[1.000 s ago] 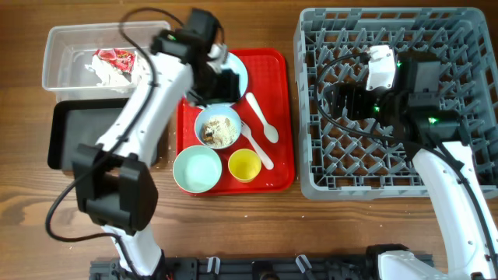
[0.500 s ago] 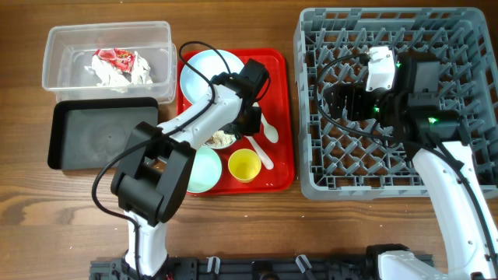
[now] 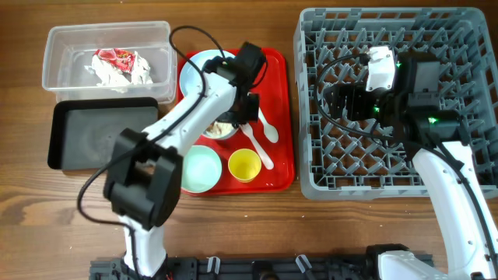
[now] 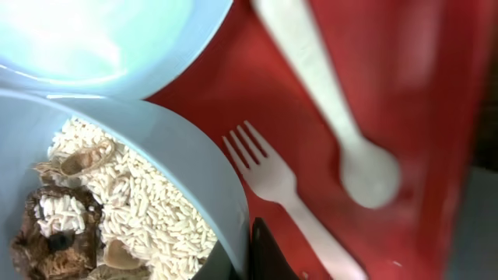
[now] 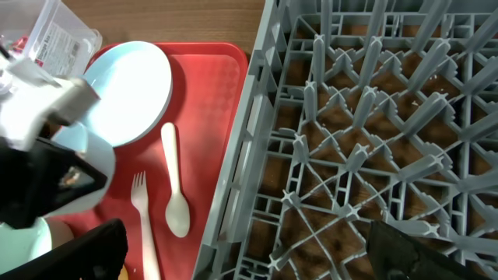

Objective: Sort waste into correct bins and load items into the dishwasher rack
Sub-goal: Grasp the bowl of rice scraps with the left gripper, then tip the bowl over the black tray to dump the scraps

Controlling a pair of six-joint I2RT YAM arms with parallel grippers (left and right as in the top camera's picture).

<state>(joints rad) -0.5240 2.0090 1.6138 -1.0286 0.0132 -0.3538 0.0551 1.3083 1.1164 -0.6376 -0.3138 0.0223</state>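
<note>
The bowl (image 3: pixel 219 128) of beige food scraps (image 4: pixel 132 202) with a brown lump (image 4: pixel 50 233) is held just above the red tray. My left gripper (image 4: pixel 243 253) is shut on the bowl's right rim, one finger inside and one outside. Beside it lie the white fork (image 4: pixel 272 179) and spoon (image 4: pixel 366 167). The pale blue plate (image 3: pixel 201 65) is behind, with an empty bowl (image 3: pixel 198 169) and yellow cup (image 3: pixel 244 165) in front. My right gripper (image 5: pixel 249 257) hangs open over the grey dishwasher rack (image 3: pixel 436 47), holding nothing.
The clear tub (image 3: pixel 70 39) at the back left holds a red-and-white wrapper (image 3: pixel 117 57) and white napkins (image 3: pixel 137 74). The black tray (image 3: pixel 97 138) lies in front of it. The red tray (image 3: pixel 282 117) sits between bins and rack.
My left arm swung from over the plate to the food bowl's right rim and its jaws closed on that rim. The right arm has not moved.
</note>
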